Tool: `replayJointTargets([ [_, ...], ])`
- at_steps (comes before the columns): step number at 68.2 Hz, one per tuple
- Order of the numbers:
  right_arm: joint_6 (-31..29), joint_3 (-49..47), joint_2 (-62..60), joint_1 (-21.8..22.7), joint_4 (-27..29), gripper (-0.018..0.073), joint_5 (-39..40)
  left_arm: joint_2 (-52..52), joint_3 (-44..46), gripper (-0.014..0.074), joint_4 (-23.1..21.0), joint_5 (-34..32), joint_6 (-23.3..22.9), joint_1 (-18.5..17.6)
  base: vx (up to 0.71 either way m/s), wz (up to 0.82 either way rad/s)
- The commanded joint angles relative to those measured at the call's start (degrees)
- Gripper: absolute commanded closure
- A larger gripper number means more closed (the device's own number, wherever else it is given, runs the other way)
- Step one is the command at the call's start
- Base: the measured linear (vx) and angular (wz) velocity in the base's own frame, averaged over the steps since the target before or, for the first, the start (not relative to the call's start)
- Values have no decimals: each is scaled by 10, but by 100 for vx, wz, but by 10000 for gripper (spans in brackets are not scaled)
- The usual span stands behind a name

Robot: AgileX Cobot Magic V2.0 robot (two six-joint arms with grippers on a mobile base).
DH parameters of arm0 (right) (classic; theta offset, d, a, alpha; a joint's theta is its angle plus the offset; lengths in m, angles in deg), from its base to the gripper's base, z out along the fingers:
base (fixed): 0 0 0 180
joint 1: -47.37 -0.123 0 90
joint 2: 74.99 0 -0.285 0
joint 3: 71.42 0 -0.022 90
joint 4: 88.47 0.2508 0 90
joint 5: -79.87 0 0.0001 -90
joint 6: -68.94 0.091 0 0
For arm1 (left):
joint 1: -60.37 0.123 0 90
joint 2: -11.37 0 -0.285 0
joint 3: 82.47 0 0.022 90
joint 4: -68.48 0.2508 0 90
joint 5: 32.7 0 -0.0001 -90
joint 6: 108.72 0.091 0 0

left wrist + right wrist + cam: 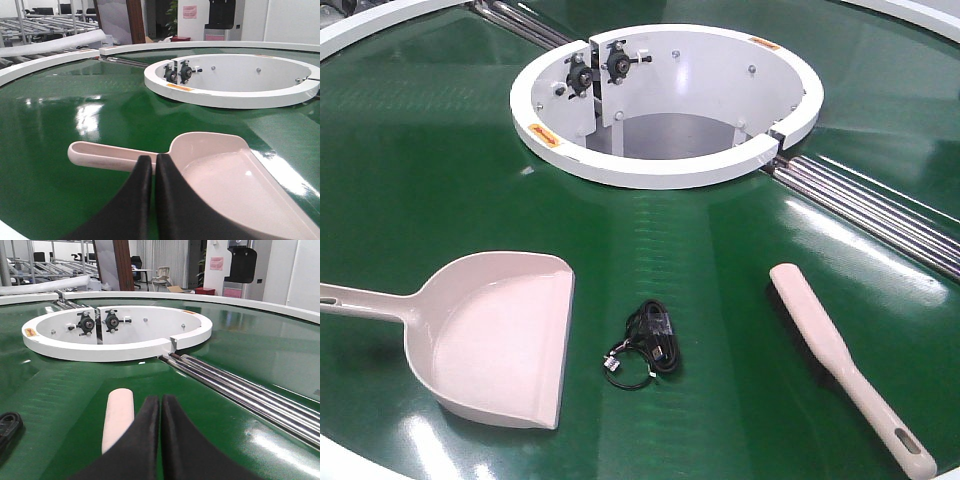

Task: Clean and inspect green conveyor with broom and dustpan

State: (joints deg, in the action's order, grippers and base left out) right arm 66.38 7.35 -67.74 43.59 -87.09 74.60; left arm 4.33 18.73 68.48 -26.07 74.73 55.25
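The green conveyor (430,170) fills the front view, with its white ring hub (665,165) at the back. The beige dustpan (500,335) lies at the front left, handle pointing left, and shows in the left wrist view (235,170). The beige broom (845,360) lies at the front right, handle toward the near edge; its tip shows in the right wrist view (118,417). My left gripper (153,159) is shut and empty, just before the dustpan's handle. My right gripper (161,400) is shut and empty, beside the broom. Neither gripper shows in the front view.
A small black coiled cable (650,345) lies on the belt between dustpan and broom, and its edge shows in the right wrist view (7,427). Steel rollers (880,215) run from the hub to the right. The white rim (345,465) edges the belt at the front left.
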Motion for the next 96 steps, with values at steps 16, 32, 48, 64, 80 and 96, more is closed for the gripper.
replayJointTargets([
  [16, -1, 12, -11, 1, -2, 568, 43, 8, -17, 603, -6, -42, -5, 1, 0, 0],
  [32, -1, 12, -11, 1, -2, 568, 43, 8, -17, 603, -6, -42, -5, 1, 0, 0],
  [48, -1, 12, -11, 1, -2, 568, 43, 8, -17, 603, -6, -45, -5, 1, 0, 0],
  [64, -1, 12, -11, 1, -2, 568, 43, 8, -17, 603, -7, -77, -6, 1, 0, 0],
  [80, -1, 12, -11, 1, -2, 568, 43, -1, 70, 603, -45, -177, -45, 1, 0, 0],
  [96, -1, 12, -11, 1, -2, 568, 43, -129, 279, 603, -5, -3, -22, 1, 0, 0],
])
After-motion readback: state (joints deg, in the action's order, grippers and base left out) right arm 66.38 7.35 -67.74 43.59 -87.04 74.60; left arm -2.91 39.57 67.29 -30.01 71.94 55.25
